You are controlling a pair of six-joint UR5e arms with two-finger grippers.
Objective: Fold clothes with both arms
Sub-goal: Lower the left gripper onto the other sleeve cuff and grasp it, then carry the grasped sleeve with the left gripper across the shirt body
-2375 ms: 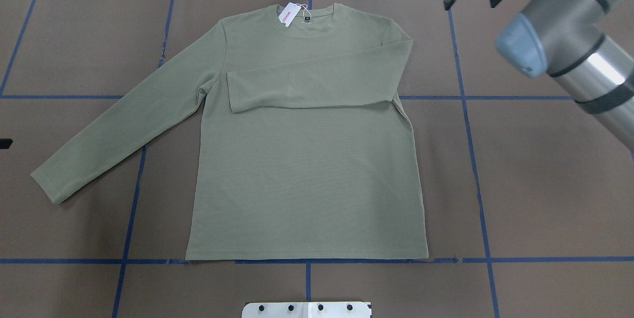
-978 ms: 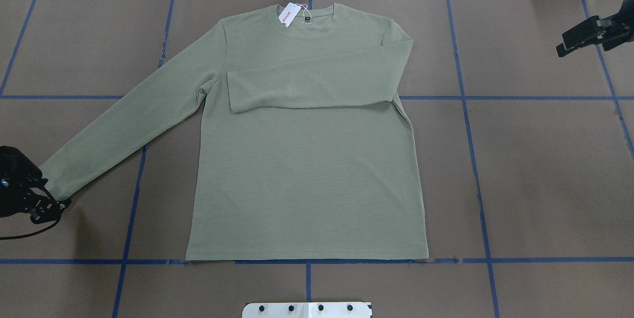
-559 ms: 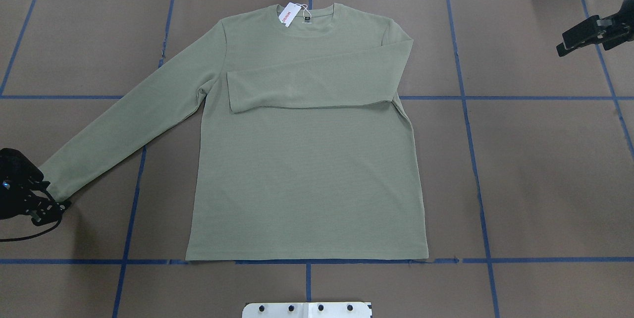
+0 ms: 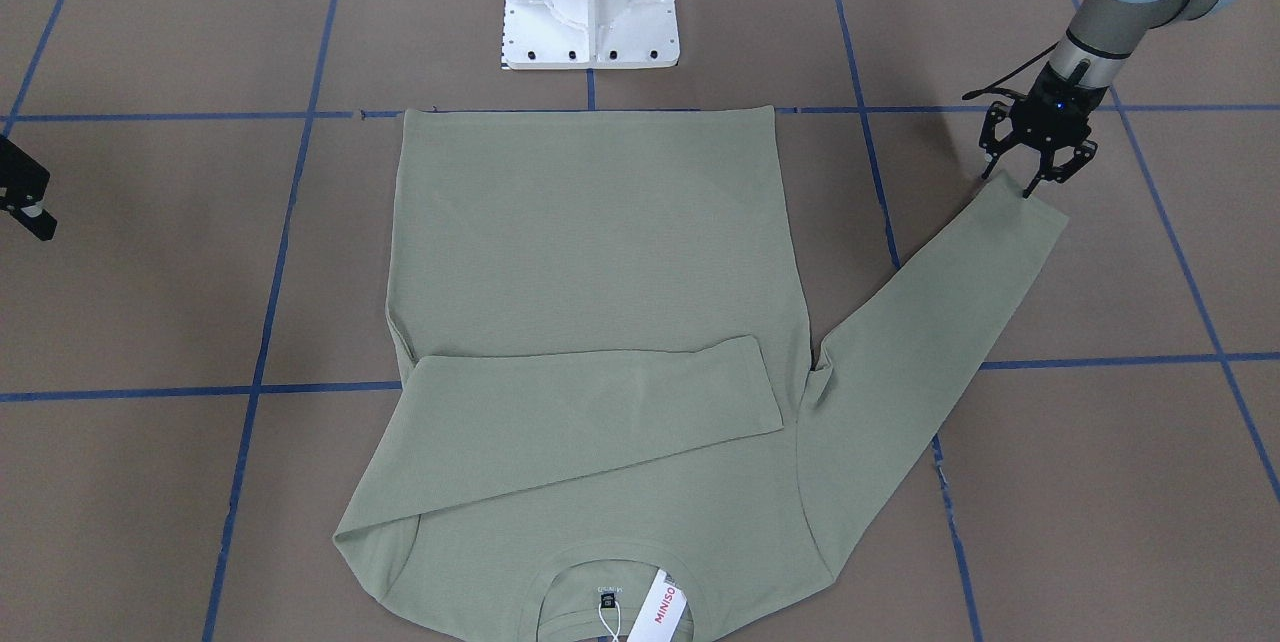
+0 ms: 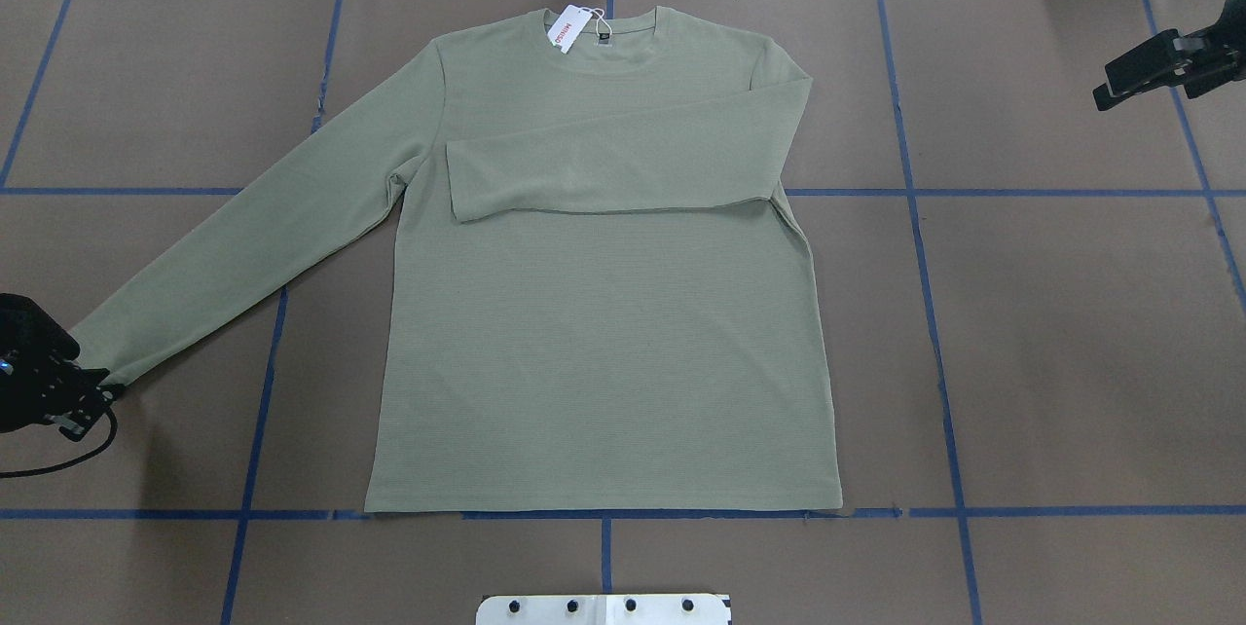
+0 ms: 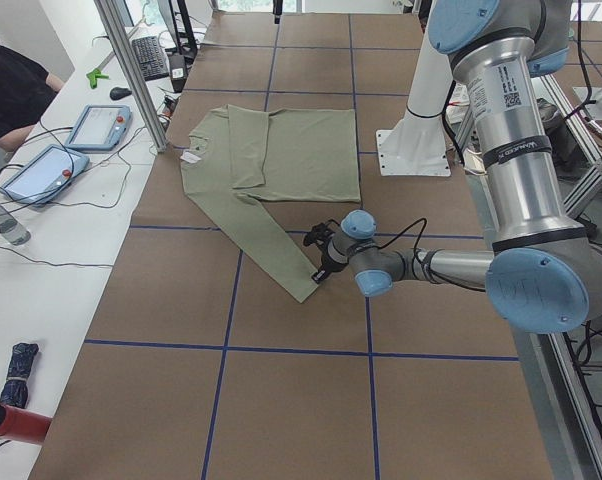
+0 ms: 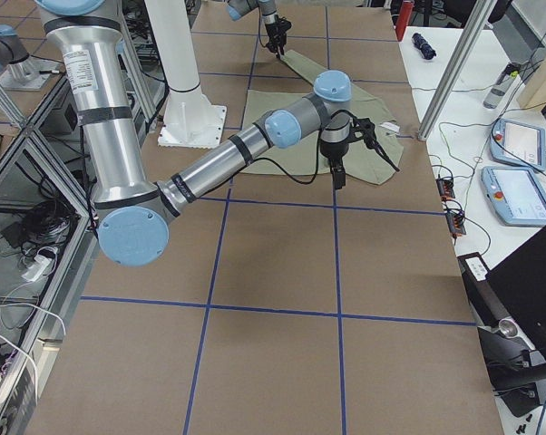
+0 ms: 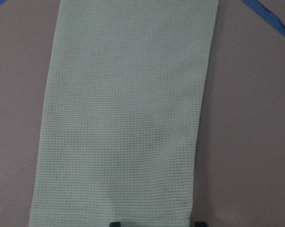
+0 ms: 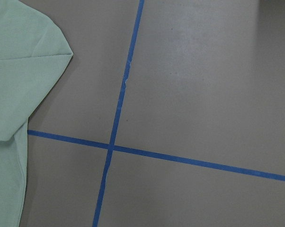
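You're in a robotics lab: tape-gridded bench, teach pendants on your side desk, aluminium frame post alongside.

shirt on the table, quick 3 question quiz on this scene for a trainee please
1. True or false: both sleeves of the shirt lie folded across its chest.
2. The left gripper is at: A the outstretched sleeve's cuff, B the hem, C the collar.
3. Fill in: the white hang tag lies at the shirt's ____.
Key: 1 false; 2 A; 3 neck.
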